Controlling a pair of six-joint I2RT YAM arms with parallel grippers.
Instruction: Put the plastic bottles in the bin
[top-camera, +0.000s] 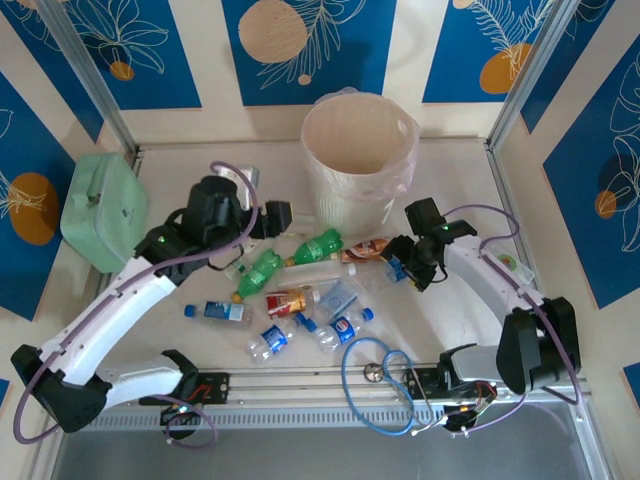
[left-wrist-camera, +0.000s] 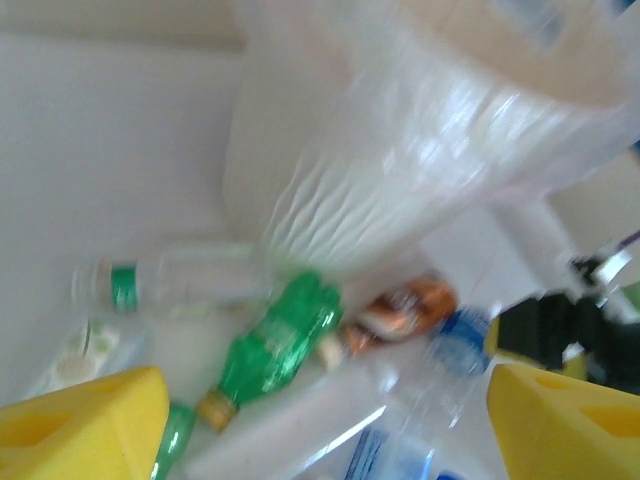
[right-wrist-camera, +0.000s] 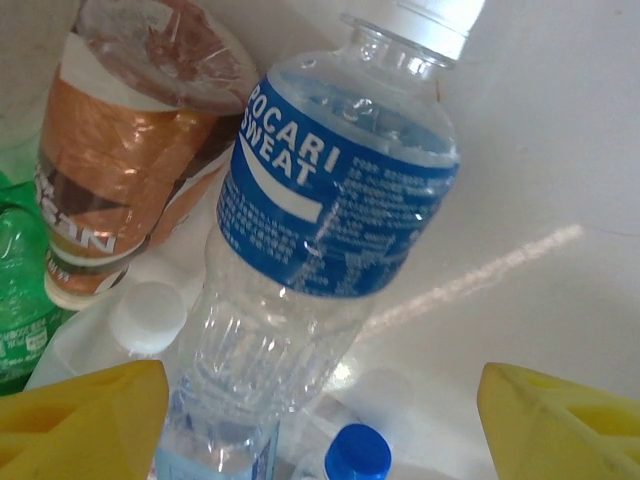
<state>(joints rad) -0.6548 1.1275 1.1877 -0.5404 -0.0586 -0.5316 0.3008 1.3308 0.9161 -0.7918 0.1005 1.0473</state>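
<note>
**Three ways this pickup could slip**

Your right gripper (right-wrist-camera: 320, 405) is spread wide and holds nothing. The blue-label bottle (right-wrist-camera: 330, 220) runs away from it between the fingers. The bottle's clear lower body sits hard over against one finger (right-wrist-camera: 85, 420), with a broad gap to the other. If you close from here, I judge the far finger will sweep a long way before it touches. The round, slick plastic could then roll or squirt out ahead instead of being pinched. The thin wall may also buckle, so a grip that looks firm could let go on the lift.

Mind the neighbours. A brown bottle (right-wrist-camera: 130, 150) lies just beside the target on that same finger's side, apparently touching it. The blue cap (right-wrist-camera: 355, 452) of another bottle sits low between your fingers. Either could get caught in the pinch or be knocked away.

Your left gripper (left-wrist-camera: 325, 420) is also wide and empty. A green bottle (left-wrist-camera: 280, 340) lies ahead of it, and the bin (left-wrist-camera: 330, 200) rises right behind that. The loose bag (left-wrist-camera: 480, 110) hangs down the bin's wall, and a finger passing close could snag it and drag or tip the bin.

From above, both grippers sit near the bin's front, with the bottles (top-camera: 285, 300) scattered on the table (top-camera: 450, 180) between the arms. If both arms go for the rim together, they could clash.
</note>
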